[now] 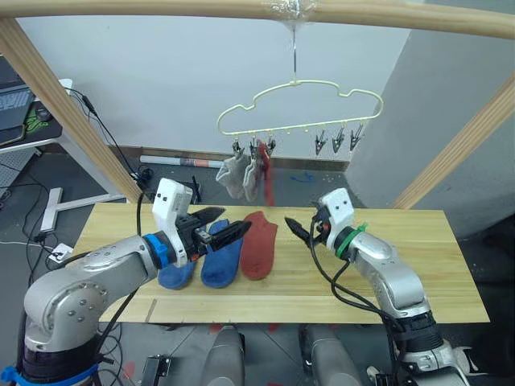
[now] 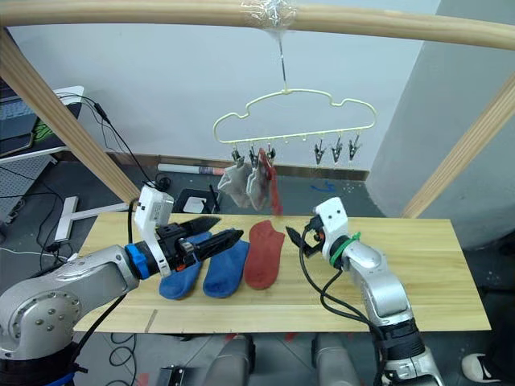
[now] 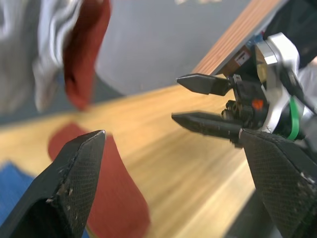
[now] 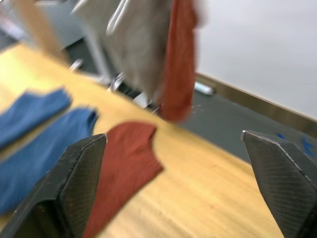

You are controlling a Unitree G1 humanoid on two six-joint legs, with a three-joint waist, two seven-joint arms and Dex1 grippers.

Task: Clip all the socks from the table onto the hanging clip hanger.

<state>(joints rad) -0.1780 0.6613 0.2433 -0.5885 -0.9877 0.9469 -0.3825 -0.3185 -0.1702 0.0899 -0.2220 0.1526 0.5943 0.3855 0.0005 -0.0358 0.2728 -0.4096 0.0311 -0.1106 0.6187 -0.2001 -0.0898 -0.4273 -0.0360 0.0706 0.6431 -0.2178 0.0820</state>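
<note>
While both end effectors gape, the rust-red sock (image 1: 260, 244) lies between them.

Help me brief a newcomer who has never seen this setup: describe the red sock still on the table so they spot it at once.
Start at the long wooden table beneath the clip hanger. Three socks lie side by side near its middle; the rust-red sock is the one nearest the right claw. Its two neighbours, the blue socks, match in colour, and the other red sock hangs clipped above.
</note>
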